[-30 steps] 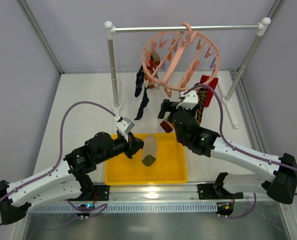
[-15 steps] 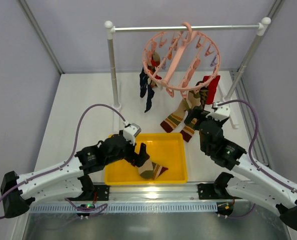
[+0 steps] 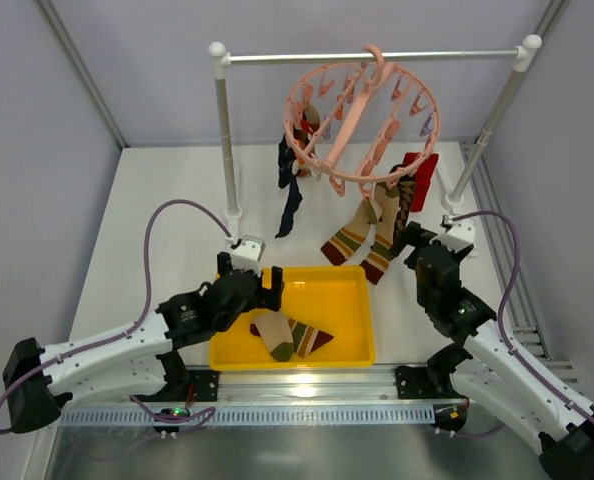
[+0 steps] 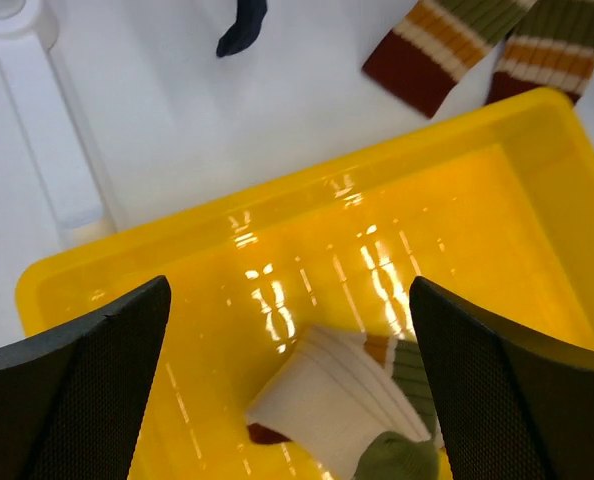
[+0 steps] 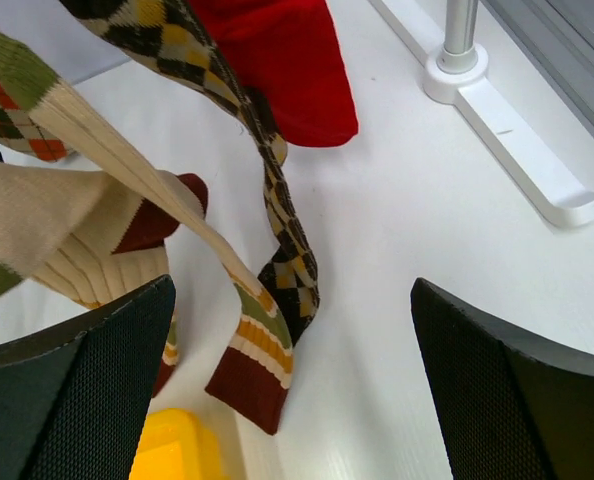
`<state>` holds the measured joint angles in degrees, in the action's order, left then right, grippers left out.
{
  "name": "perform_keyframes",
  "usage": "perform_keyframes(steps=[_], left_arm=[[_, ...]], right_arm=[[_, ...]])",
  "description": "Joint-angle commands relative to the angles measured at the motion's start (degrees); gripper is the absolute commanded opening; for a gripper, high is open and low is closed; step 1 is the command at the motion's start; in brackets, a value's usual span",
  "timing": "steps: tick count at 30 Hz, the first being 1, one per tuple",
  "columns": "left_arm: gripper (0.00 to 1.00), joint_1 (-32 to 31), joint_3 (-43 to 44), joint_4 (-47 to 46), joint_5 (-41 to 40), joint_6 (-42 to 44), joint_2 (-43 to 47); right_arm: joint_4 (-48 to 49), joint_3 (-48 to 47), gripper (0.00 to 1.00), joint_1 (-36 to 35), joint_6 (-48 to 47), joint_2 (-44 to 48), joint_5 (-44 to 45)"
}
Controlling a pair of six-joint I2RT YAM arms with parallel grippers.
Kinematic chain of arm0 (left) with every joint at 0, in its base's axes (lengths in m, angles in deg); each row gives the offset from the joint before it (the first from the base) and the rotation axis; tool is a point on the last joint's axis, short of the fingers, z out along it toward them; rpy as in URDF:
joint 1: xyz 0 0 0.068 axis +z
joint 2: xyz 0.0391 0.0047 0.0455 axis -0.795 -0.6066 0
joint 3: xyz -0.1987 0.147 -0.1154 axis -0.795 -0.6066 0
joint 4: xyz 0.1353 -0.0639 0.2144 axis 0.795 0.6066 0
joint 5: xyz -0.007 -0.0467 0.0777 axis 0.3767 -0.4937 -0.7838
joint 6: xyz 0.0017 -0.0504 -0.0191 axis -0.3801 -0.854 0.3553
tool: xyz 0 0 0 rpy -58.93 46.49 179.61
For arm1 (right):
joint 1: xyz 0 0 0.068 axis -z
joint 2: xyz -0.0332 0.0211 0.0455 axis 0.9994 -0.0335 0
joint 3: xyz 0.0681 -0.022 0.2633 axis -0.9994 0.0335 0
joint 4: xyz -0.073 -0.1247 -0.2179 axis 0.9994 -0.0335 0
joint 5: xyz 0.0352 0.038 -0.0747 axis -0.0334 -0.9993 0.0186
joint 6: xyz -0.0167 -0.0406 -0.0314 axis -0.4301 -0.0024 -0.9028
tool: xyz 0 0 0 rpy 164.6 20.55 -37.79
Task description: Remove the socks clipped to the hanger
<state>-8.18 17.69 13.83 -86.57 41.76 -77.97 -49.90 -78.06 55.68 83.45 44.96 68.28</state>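
Hanging from a metal rail (image 3: 277, 58) on white posts in the upper middle of the top view, the hanger (image 3: 349, 180) is a round salmon-pink plastic ring with a hook, spokes and small dangling clips. Several soft knitted socks still hang from it: a dark navy sock (image 3: 290, 190) at its left, ribbed striped socks (image 3: 352, 240) in tan, green, orange and maroon below its centre, an argyle sock (image 3: 405, 200) with a diamond pattern, and a plain red sock (image 3: 422, 175) at its right.

One more striped sock (image 3: 289, 337) lies folded on the floor of a glossy yellow plastic tray (image 3: 349, 290), low in the middle of the frame, on the white counter (image 3: 167, 190). The left gripper (image 3: 250, 275) hovers over the tray's left part with its jaws spread wide and nothing between them; the left wrist view shows its dark textured fingers (image 4: 77, 380) either side of that sock's cream ribbed foot.

The right gripper (image 3: 419, 245) sits at centre right, just beside the hanging socks, jaws likewise spread and empty. Its wrist view shows the argyle sock (image 5: 277, 200) twisting down beside the red one (image 5: 277, 60).
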Motion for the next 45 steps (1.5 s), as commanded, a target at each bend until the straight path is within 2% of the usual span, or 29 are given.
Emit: perform_keyframes(steps=[1,4,8,12,17,23,30,41,45], left_arm=[[1.0,-0.1,-3.7,-19.6,1.0,5.2,1.3],[1.0,1.9,-5.4,-32.8,7.1,8.0,-1.6],[1.0,6.2,-1.1,-39.1,17.9,6.8,-10.7],[1.0,7.0,6.6,-45.5,27.8,10.2,-24.5],[1.0,8.3,10.7,-56.4,33.1,14.8,-34.2],[1.0,9.5,15.2,-63.0,35.2,16.6,-44.3],[0.99,10.1,18.2,-69.5,32.8,21.9,-49.8],[0.99,12.9,27.8,-69.4,34.9,21.9,-58.7],[0.94,12.8,30.5,-69.7,37.2,20.3,-61.2]], right_arm=[[4.0,2.8,1.0,3.7,-0.6,5.3,-7.0],[4.0,4.6,1.0,6.0,-1.3,10.1,-8.4],[3.1,6.5,1.0,8.4,-1.2,13.5,-8.6],[2.8,7.1,1.0,10.1,-1.1,14.0,-9.9],[3.2,7.4,1.0,10.9,-1.4,15.3,-12.4],[3.3,7.6,1.0,10.9,-3.9,18.2,-12.9],[2.9,7.0,1.0,11.0,-7.0,20.1,-13.5],[3.8,7.0,1.0,11.0,-8.9,21.7,-14.9],[4.1,6.9,1.0,11.0,-9.2,21.7,-14.9]])
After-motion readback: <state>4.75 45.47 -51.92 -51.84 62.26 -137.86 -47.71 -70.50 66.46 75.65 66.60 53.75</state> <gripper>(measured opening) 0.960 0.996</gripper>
